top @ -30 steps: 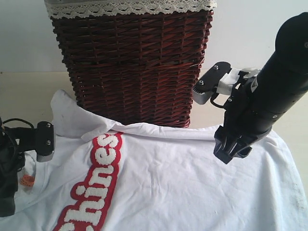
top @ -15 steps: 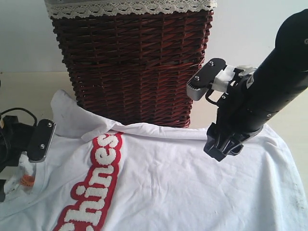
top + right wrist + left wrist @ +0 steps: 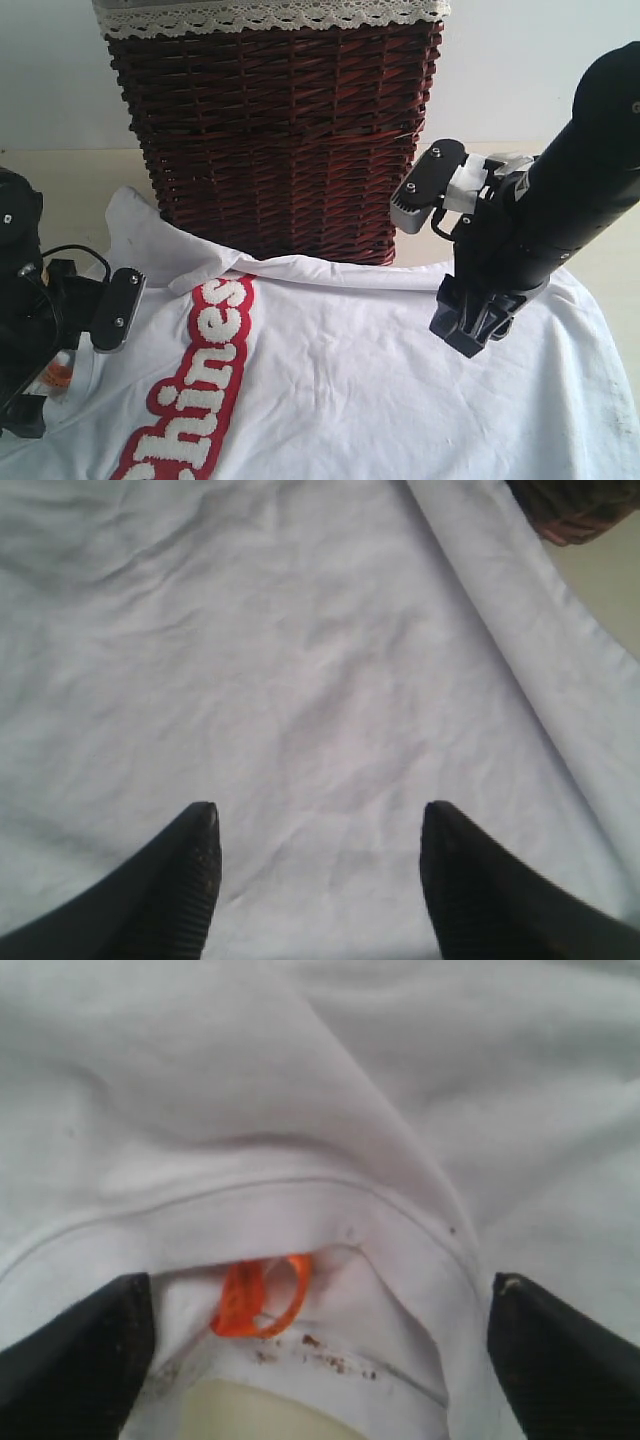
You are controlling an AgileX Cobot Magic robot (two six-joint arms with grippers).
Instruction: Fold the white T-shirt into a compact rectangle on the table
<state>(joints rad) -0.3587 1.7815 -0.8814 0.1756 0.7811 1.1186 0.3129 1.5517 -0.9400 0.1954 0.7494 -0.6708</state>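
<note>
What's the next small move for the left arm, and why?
Probably lower the left gripper and close on the collar of the white T-shirt: its jaws stand open either side of the orange tag, gripping nothing. The right gripper is open too, above flat cloth.

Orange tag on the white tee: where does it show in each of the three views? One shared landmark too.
Exterior: the orange tag is at the far left edge, low, at the neck of the T-shirt.
Left wrist: the tag lies just inside the collar seam, between the fingers of the open left gripper.
Right wrist: not in it; only plain cloth and a corner of the basket.
Shared landmark: the T-shirt's white cloth, in all three.
</note>
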